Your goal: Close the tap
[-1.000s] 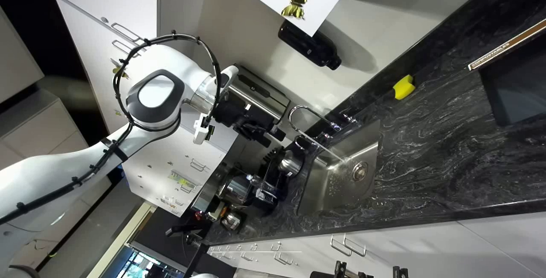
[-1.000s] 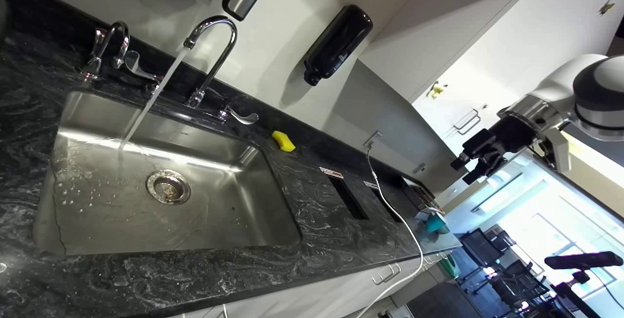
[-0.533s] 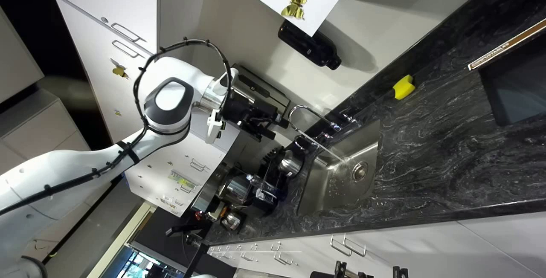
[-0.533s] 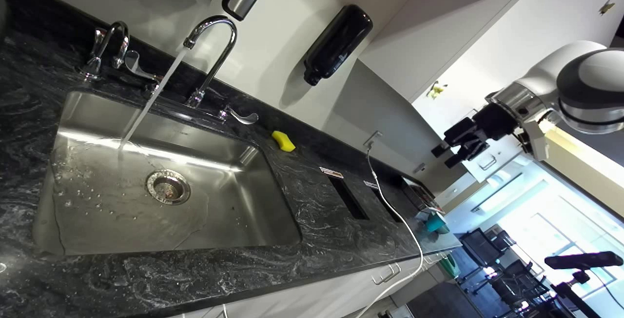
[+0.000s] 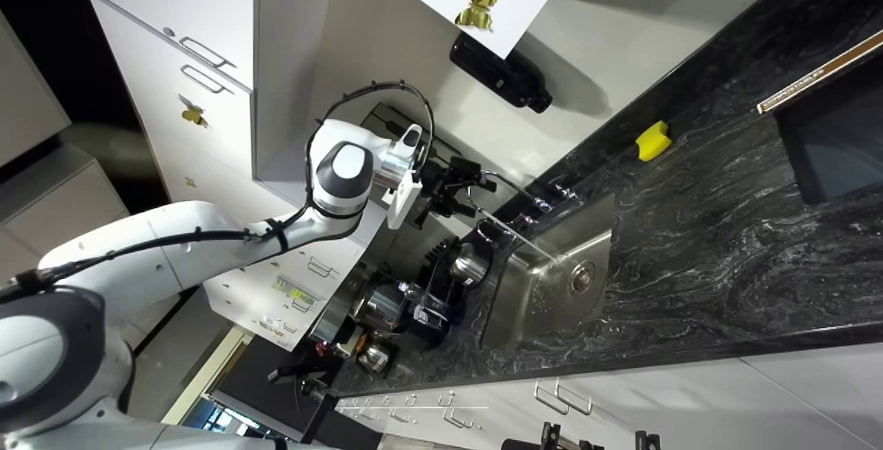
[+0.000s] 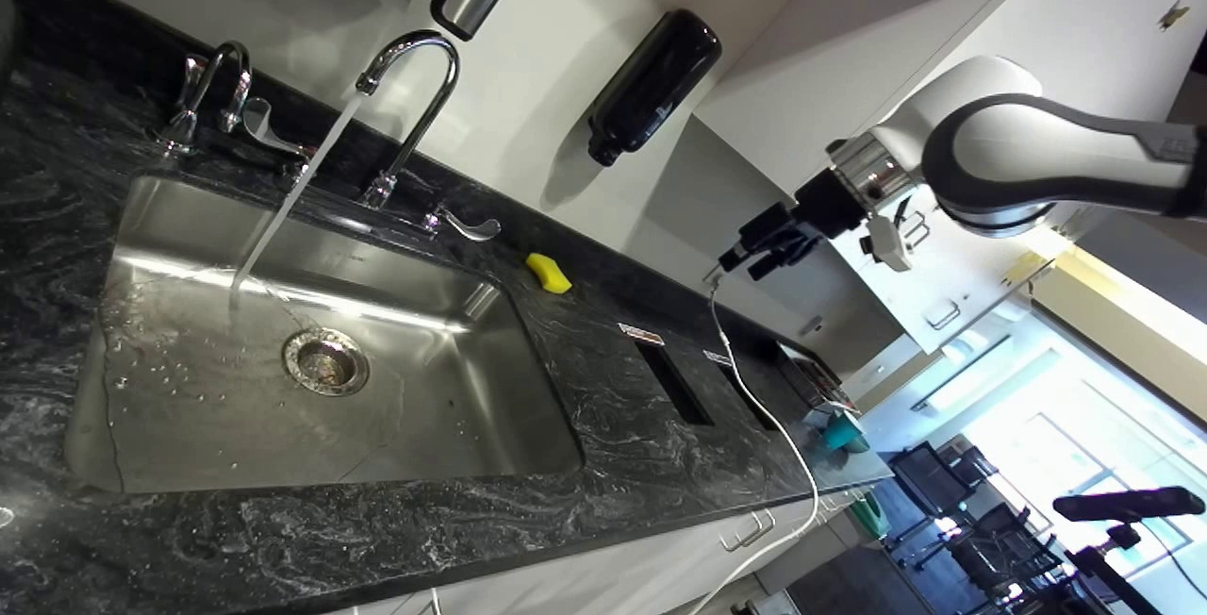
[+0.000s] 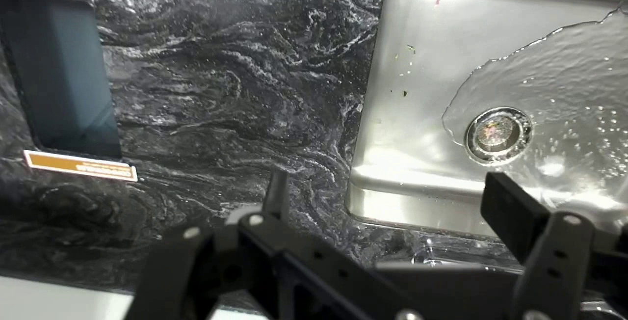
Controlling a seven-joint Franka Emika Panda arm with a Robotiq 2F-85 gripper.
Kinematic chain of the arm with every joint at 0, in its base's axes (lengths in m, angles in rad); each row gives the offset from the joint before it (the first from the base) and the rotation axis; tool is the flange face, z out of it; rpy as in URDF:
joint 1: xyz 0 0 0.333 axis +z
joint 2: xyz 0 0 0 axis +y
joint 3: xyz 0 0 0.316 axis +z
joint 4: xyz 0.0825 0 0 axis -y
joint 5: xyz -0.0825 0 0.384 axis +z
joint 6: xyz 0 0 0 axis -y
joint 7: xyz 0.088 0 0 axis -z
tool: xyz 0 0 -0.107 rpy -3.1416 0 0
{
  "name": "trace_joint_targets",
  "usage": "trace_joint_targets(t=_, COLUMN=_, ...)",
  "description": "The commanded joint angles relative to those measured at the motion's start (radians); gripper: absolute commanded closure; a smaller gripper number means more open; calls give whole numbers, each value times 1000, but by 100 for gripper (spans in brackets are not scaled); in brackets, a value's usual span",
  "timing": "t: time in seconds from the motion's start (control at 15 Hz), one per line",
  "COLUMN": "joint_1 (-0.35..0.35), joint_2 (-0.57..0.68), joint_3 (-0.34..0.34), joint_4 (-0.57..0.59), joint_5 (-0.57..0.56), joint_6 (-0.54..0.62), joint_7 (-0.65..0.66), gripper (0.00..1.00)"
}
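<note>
The hand (image 7: pixel 386 182) hangs above the table (image 7: pixel 221 89), released, its fingers (image 7: pixel 512 212) spread wide. In the wrist view the side edge of the sink (image 7: pixel 417 207) passes between the fingertips, and a broad stretch of table runs from there to the slot (image 7: pixel 73 79). In an exterior view the tap (image 6: pixel 421 127) stands left of the hand, apart from it, at the sink's back edge, water (image 6: pixel 322 155) pouring; the sponge (image 6: pixel 548 273) lies on the table between the two.

I get glare off the steel basin (image 7: pixel 431 30) in my wrist view; the gripper (image 7: pixel 386 183) there seems soft. In an exterior view the window (image 6: pixel 1061 436) is blown out and shadows mark the wall (image 6: pixel 533 77).
</note>
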Motion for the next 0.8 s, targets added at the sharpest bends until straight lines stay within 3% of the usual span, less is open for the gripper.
trace_joint_targets(t=0.0, joint_1=13, joint_2=196, joint_3=8, joint_4=156, joint_5=-21, joint_6=28, joint_7=-38, gripper=0)
trace_joint_targets(t=0.2, joint_1=21, joint_2=299, joint_3=11, joint_4=253, joint_5=-16, joint_6=-3, joint_7=-51, gripper=0)
trace_joint_targets(t=0.27, joint_1=21, joint_2=299, joint_3=9, joint_4=257, joint_5=-8, joint_6=-49, joint_7=-81, gripper=0)
trace_joint_targets(t=0.33, joint_1=22, joint_2=264, joint_3=9, joint_4=199, joint_5=-10, joint_6=13, joint_7=-38, gripper=0)
trace_joint_targets(t=0.73, joint_1=22, joint_2=302, joint_3=9, joint_4=237, joint_5=-10, joint_6=-11, joint_7=-64, gripper=0)
